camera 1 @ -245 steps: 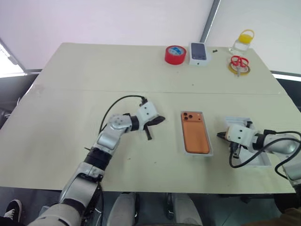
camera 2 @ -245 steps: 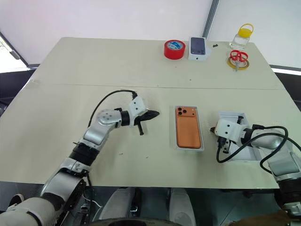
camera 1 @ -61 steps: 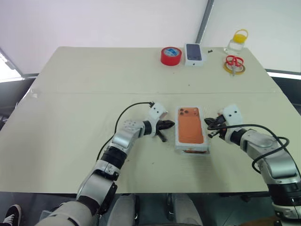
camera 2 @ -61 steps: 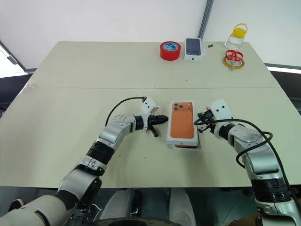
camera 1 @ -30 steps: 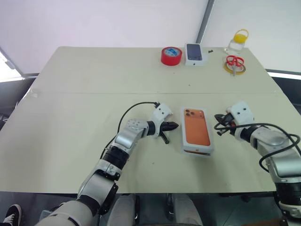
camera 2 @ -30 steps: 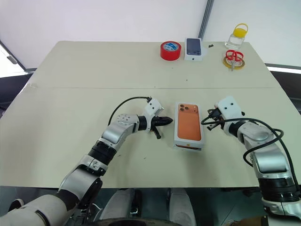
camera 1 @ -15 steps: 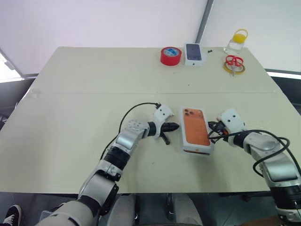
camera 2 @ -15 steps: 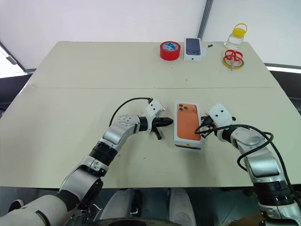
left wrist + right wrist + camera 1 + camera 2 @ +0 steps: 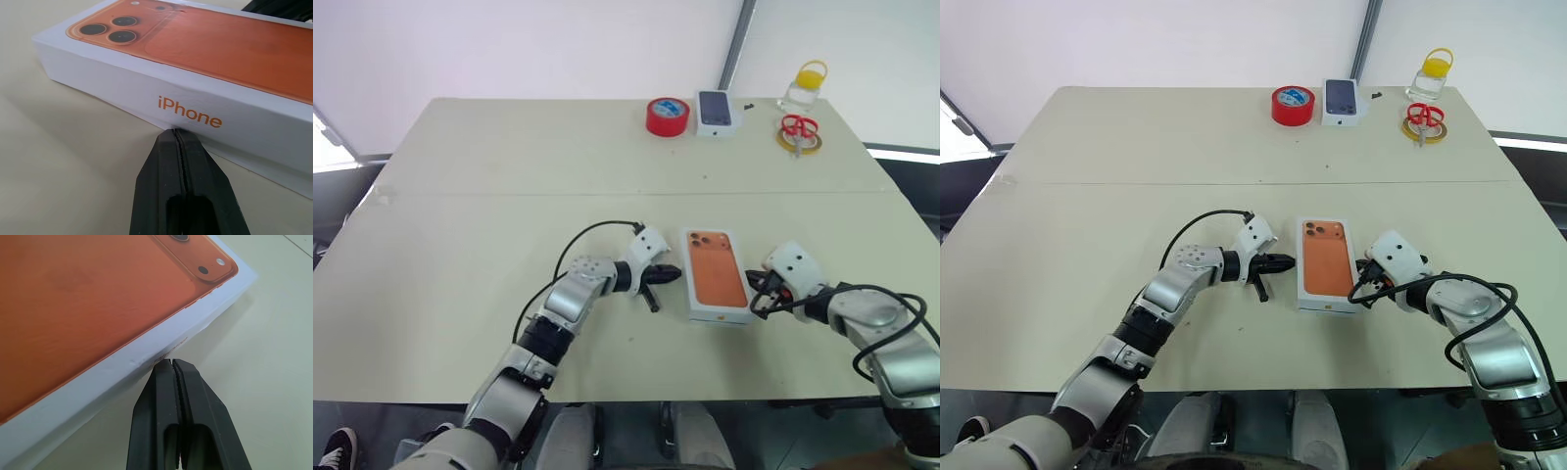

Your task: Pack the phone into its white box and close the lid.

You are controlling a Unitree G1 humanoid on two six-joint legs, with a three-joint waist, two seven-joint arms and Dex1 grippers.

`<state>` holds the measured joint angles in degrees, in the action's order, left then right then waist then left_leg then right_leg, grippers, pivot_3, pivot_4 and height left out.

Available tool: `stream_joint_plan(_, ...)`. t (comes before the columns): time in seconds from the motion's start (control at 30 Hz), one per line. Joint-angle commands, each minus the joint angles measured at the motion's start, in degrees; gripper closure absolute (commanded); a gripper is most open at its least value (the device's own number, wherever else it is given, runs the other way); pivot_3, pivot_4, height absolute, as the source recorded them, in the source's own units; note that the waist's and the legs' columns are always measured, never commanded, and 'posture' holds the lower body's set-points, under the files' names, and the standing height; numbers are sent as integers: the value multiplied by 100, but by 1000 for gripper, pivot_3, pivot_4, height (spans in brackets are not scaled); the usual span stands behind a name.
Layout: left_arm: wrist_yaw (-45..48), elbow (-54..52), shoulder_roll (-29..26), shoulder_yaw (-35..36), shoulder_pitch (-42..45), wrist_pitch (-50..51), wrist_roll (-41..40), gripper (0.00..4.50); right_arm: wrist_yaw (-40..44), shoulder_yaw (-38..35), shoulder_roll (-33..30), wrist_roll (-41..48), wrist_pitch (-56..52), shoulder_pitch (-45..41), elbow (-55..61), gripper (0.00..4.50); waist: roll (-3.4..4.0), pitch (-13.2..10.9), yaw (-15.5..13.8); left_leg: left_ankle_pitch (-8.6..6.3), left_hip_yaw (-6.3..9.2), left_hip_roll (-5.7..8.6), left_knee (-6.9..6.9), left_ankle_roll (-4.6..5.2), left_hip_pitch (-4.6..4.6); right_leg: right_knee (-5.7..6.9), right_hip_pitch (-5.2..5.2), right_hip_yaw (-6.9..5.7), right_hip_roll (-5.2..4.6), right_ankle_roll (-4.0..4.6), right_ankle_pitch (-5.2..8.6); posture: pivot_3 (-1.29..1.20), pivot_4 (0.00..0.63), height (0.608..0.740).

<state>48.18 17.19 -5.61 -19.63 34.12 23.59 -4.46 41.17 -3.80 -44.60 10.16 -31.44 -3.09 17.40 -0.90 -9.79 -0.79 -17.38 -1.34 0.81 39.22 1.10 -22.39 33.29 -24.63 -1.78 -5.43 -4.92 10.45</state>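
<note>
The lid [image 9: 717, 274], white with an orange phone picture on top, lies flat on the table's near middle. The phone and its white box are hidden under it. My left gripper [image 9: 674, 273] is shut, its tips against the lid's left side wall just below the orange lettering [image 9: 190, 111]. On the other side my right gripper [image 9: 751, 284] is also shut, its tips touching the lid's right wall [image 9: 112, 377]. Neither holds anything.
At the table's far edge stand a red tape roll [image 9: 667, 116], a small white box with a dark phone picture [image 9: 715, 111], red-handled scissors on a yellow ring [image 9: 799, 134] and a yellow-capped bottle [image 9: 807, 82]. The table's front edge runs close below the lid.
My right gripper has moved left, from a gap beside the lid to touching its right wall. The left gripper has moved right to the left wall.
</note>
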Motion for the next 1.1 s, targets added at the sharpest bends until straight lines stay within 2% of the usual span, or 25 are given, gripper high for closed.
stream_joint_plan(0.03,140,-251,-13,-171,-71,9,-19,4500,122,98,-49,-5,147,5,283,4440,0,0,0,0,0,0,0,0,0,0,0,0,0,0,0,0,150,740)
stream_joint_plan(0.33,110,-149,-309,15,-89,-118,-9,4500,57,309,-346,-686,600,73,-206,4440,1,1,3,0,-1,0,0,0,2,3,0,0,0,0,0,0,150,740)
stream_joint_plan(0.5,382,-456,-519,308,-48,-77,-371,4500,159,-43,-611,-650,847,18,-591,4440,1,1,1,0,-1,0,2,0,3,4,1,1,0,0,0,0,150,740)
stream_joint_plan(0.7,792,-659,-738,545,94,-171,-749,4500,696,-496,-910,-293,1221,18,-769,4440,0,1,-6,0,-1,4,4,0,2,4,4,1,-3,0,0,0,150,740)
stream_joint_plan(0.8,489,-240,-434,804,469,-251,-851,4500,830,-927,-546,552,840,-346,-638,4440,-1,0,-5,0,0,5,5,0,3,4,6,1,-3,-1,-1,0,150,740)
stream_joint_plan(0.97,-304,872,425,988,1237,-686,-689,4500,1001,-972,-129,1351,462,-374,-138,4440,-4,-1,-87,0,7,10,10,0,2,4,11,-1,-3,-19,-11,0,150,740)
stream_joint_plan(1.03,-416,1244,676,956,1397,-865,-629,4500,1028,-862,-66,1510,267,-253,94,4440,-2,1,-136,0,5,13,10,0,1,1,11,0,-4,-20,-12,0,150,740)
stream_joint_plan(1.1,-484,1614,796,740,1468,-1075,-373,4500,1111,-535,-187,1252,335,32,272,4440,-2,0,-144,-1,5,18,10,1,1,2,11,0,-7,-21,-12,0,150,740)
